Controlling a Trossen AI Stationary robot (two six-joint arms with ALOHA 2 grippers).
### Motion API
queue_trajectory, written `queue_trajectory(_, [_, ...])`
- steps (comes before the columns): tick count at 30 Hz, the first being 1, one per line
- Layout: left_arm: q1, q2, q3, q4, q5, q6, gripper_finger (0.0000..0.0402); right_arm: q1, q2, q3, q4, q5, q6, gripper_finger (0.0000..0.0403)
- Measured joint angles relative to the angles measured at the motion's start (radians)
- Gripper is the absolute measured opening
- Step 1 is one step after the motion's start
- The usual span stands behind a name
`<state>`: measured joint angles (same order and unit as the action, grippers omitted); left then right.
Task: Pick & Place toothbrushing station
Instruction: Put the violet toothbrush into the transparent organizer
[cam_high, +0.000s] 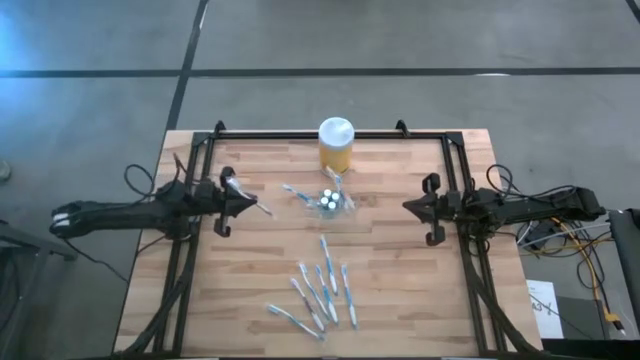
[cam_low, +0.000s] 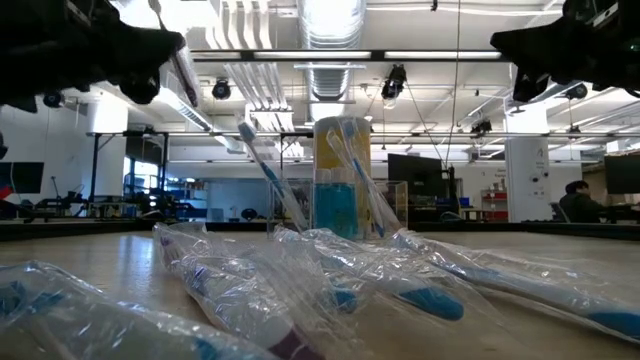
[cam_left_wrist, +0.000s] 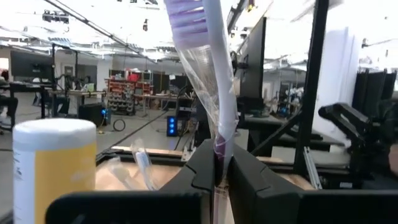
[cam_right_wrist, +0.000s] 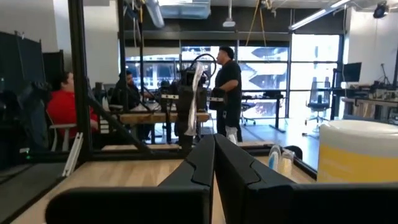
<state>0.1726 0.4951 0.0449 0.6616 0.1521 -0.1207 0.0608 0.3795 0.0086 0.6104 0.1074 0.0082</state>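
Observation:
A small clear holder stands at the table's middle with white-capped round pieces and a few blue-and-white toothbrushes in it. It also shows in the low view. Several wrapped toothbrushes lie flat near the front edge. My left gripper hovers left of the holder, shut on one wrapped toothbrush. My right gripper hovers right of the holder, shut and empty; its closed fingers show in the right wrist view. My left gripper pinches the wrapped toothbrush's handle between its two fingers, through the clear wrapper. The fingers are level and come from the table's left, lying across the brush. The brush is lifted clear of the table, and its bristle head sticks out beyond the fingers.
A yellow jar with a white lid stands just behind the holder, near the far edge. Dark frame rails run along the table's left, right and far sides. People sit and stand in the room beyond the table.

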Motion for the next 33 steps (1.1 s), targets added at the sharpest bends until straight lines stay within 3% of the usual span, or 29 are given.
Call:
queue_trajectory(7, [-0.001,0.294,0.004,0.235,-0.013,-0.024,0.0022,0.0,0.011,0.0,0.008,0.0,-0.006,0.0008])
queue_trajectory(17, [-0.001,0.692,0.161,0.4,-0.095,0.072,0.0022,0.0,0.011,0.0,0.009,0.0,-0.009,0.0008])
queue_trajectory(26, [-0.002,0.945,0.275,0.579,-0.219,0.105,0.0022,0.0,0.011,0.0,-0.005,-0.001,0.005,0.0008])
queue_trajectory(33, [-0.002,1.081,0.314,0.631,-0.231,0.105,0.0022,0.0,0.011,0.0,-0.026,-0.002,0.019,0.0008])
